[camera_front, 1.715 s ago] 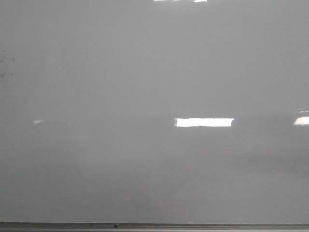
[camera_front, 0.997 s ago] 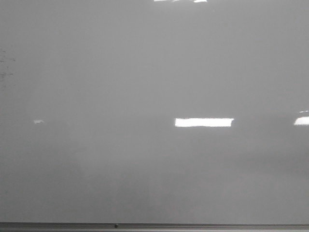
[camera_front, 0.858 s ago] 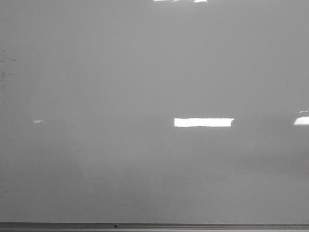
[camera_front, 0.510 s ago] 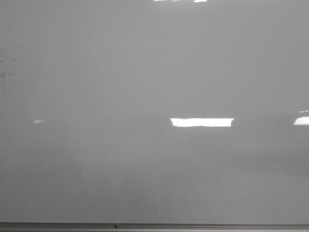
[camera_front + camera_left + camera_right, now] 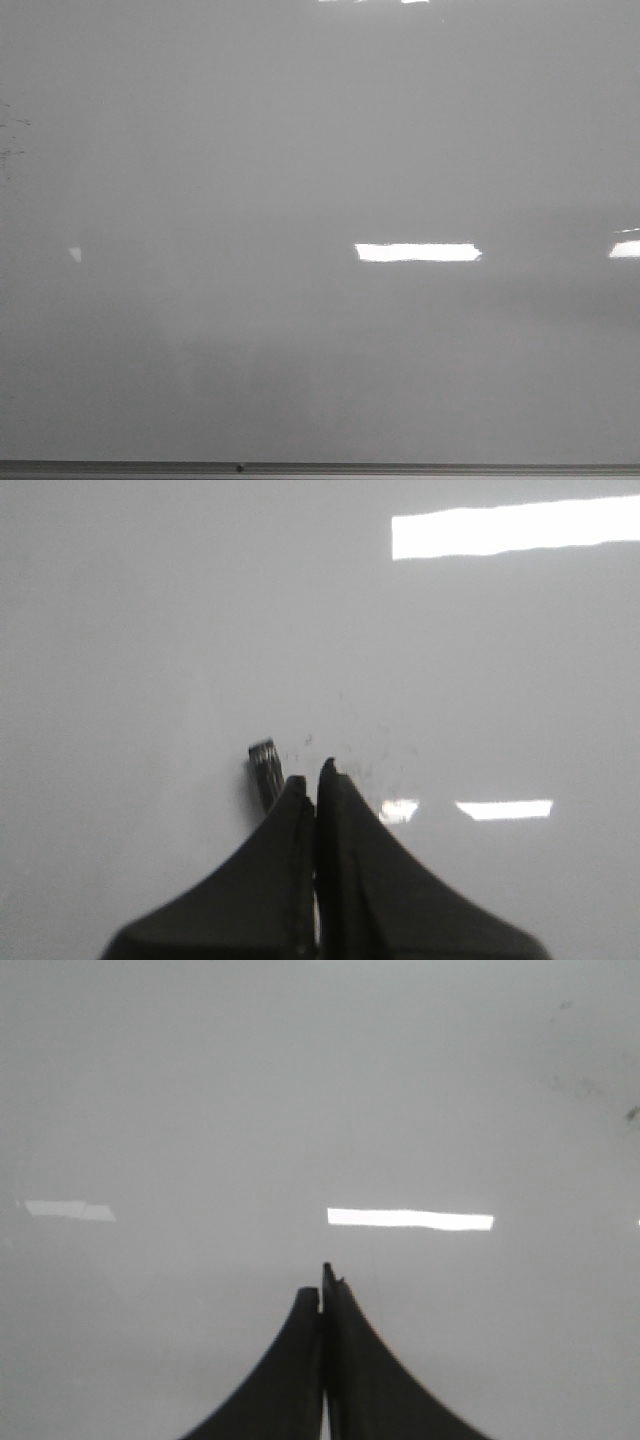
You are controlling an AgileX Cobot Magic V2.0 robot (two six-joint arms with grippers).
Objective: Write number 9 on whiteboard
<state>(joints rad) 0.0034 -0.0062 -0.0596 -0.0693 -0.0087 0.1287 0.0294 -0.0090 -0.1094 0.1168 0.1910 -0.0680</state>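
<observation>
Your whiteboard (image 5: 320,150) shows only faint smudges (image 5: 12,140) at far left. Both claws, left gripper (image 5: 312,772) and right gripper (image 5: 322,1285), sit clenched; the left pinches a small dark tip (image 5: 265,770)

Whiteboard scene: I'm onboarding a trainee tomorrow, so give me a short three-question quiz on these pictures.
1. True or false: a number 9 is already drawn on the whiteboard.
2. Multiple choice: in the wrist views, the left gripper and right gripper have their fingers A) spread wide, B) pressed together, C) out of sight.
3. Short answer: what runs along the bottom of the front view?

Key
1. False: only faint dark smudges near the left edge and bright reflections show.
2. B.
3. The board's grey frame edge.
</observation>
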